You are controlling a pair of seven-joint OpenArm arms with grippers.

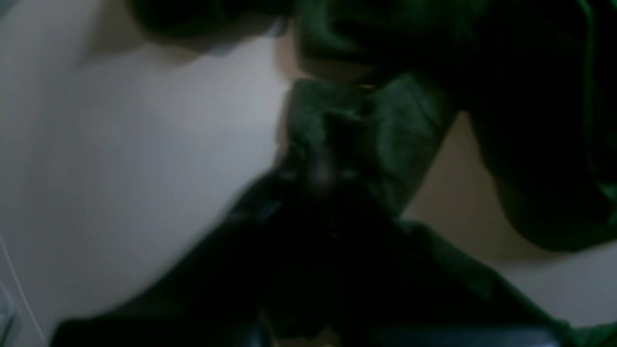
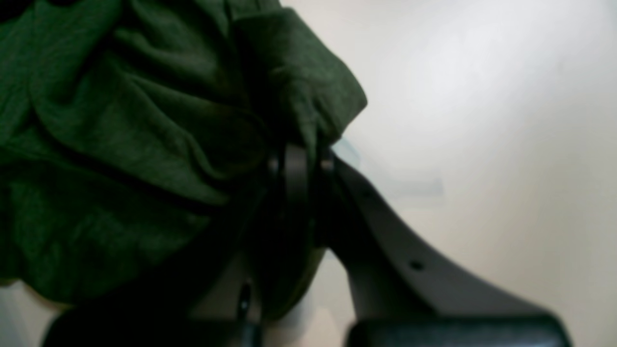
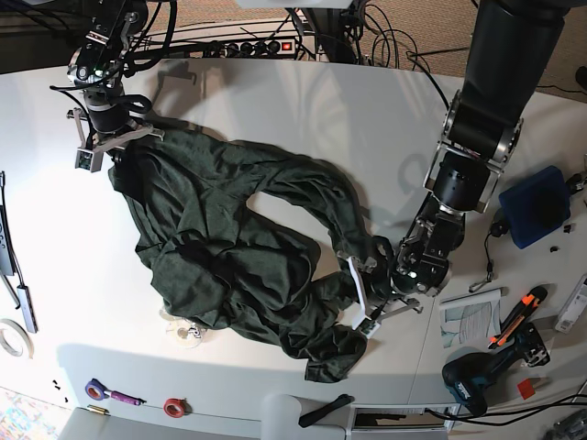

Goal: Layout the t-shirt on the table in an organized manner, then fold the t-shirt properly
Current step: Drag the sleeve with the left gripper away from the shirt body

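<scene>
Item: t-shirt, dark green, lying crumpled across the middle of the white counter, spread from the far left part toward the near right. We see folds and a bare patch of counter showing through a loop of cloth; sleeves and collar we cannot sort out.

Left hand: low over the near right end of the garment, pressed together on a bunched fold of the t-shirt. In its wrist view the picture is dark and blurred; fingers merge with the fabric, and only the bright counter stands out.

Right hand: at the far left end of the garment, pinching the t-shirt edge. Its wrist view shows cloth gathered over the closed fingers, tips hidden by the fabric.

Also on the counter: blue box near the right edge; drill at the near right corner; tape rolls at the left edge.
</scene>
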